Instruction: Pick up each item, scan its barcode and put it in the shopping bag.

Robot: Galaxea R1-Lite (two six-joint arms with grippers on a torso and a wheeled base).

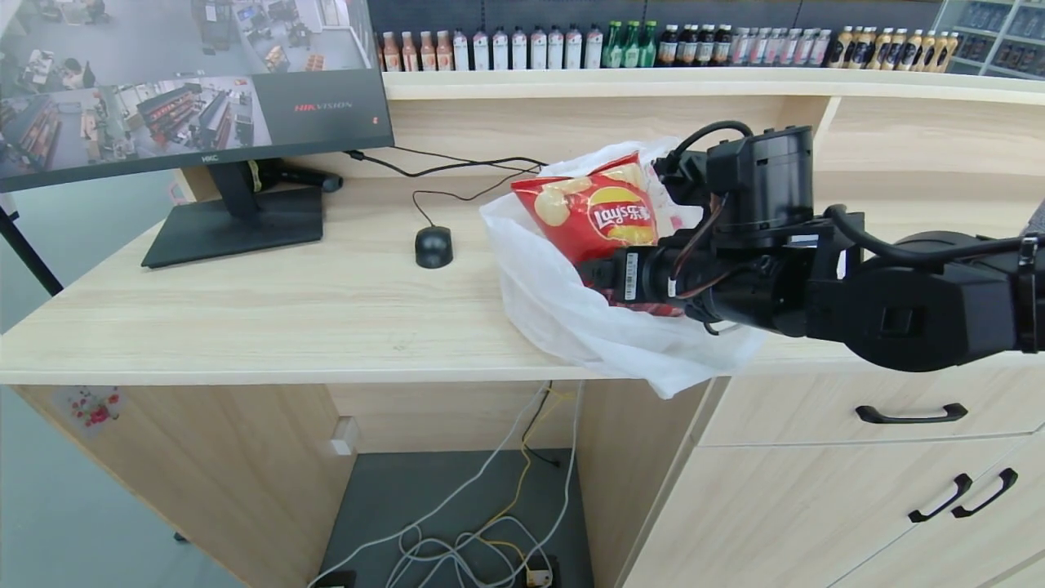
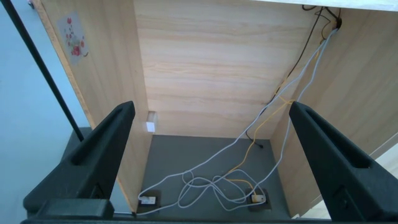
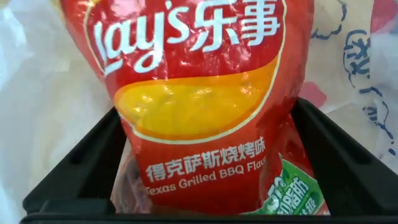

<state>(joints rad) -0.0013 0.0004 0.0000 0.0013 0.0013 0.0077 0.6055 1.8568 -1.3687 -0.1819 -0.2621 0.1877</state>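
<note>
A red bag of crisps [image 1: 596, 212] [image 3: 199, 93] stands upright inside the white plastic shopping bag [image 1: 563, 318] [image 3: 37, 93] on the wooden counter [image 1: 326, 302]. My right gripper [image 1: 633, 290] [image 3: 208, 118] comes in from the right and is open around the lower part of the crisp bag, with a black finger [image 3: 81, 168] on each side of it. My left gripper [image 2: 211, 118] hangs low in front of the counter's open knee space, its fingers [image 2: 106, 143] wide apart and holding nothing.
A monitor [image 1: 188, 82] on its stand sits at the counter's left, with a black mouse [image 1: 433, 245] and its cable beside the bag. Loose cables [image 1: 490, 523] lie on the floor under the counter. Drawers [image 1: 910, 414] are at the right. Bottles [image 1: 653, 45] line the back shelf.
</note>
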